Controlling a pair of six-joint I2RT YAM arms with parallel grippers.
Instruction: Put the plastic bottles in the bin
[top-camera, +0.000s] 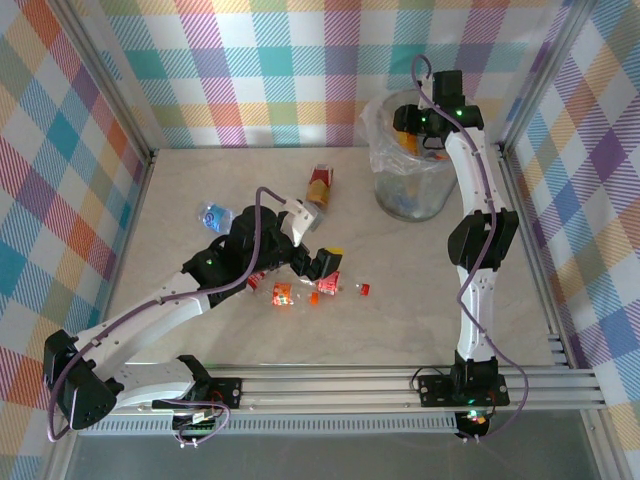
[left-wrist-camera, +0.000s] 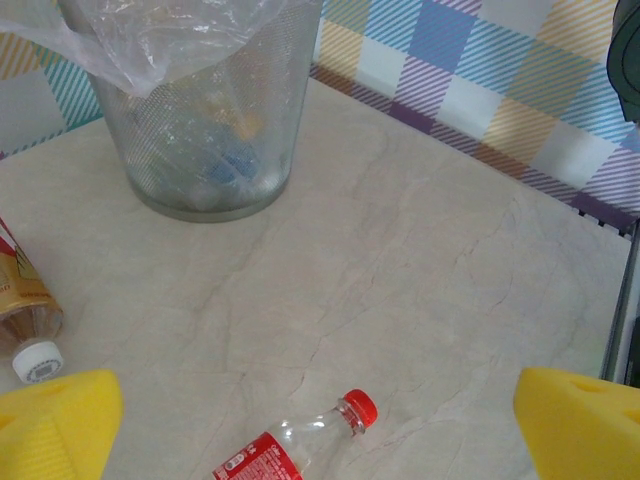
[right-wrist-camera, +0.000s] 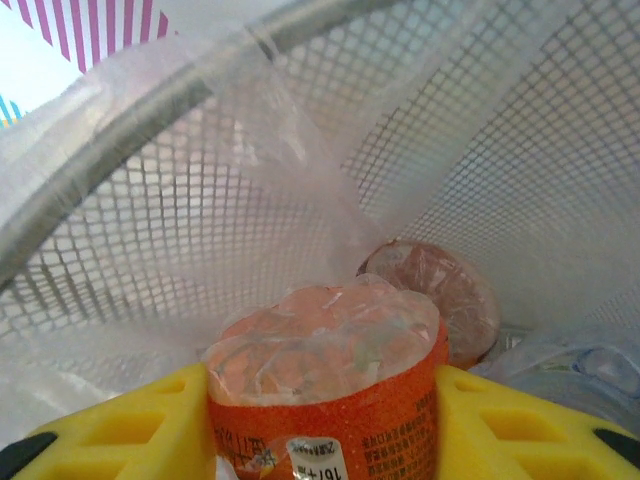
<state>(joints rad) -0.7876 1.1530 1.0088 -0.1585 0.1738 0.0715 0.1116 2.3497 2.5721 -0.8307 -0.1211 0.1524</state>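
My right gripper (right-wrist-camera: 325, 405) is shut on an orange-labelled plastic bottle (right-wrist-camera: 330, 390), base end forward, inside the mouth of the bin (right-wrist-camera: 200, 230). The brownish base of another bottle (right-wrist-camera: 445, 300) lies deeper in the bin. From above, the right gripper (top-camera: 425, 132) sits over the bin (top-camera: 385, 195) at the back right. My left gripper (left-wrist-camera: 318, 400) is open above the table, with a clear red-capped bottle (left-wrist-camera: 300, 445) lying below it. A white-capped bottle (left-wrist-camera: 25, 315) lies to the left, and the bin (left-wrist-camera: 270, 150) stands ahead. The left gripper (top-camera: 325, 265) hovers mid-table.
Several bottles lie scattered on the table: a red-and-gold one (top-camera: 320, 185) left of the bin, a blue one (top-camera: 212, 215) farther left, and small ones (top-camera: 285, 293) under the left arm. Checked walls enclose the table, with a metal rail (top-camera: 400, 382) along the front.
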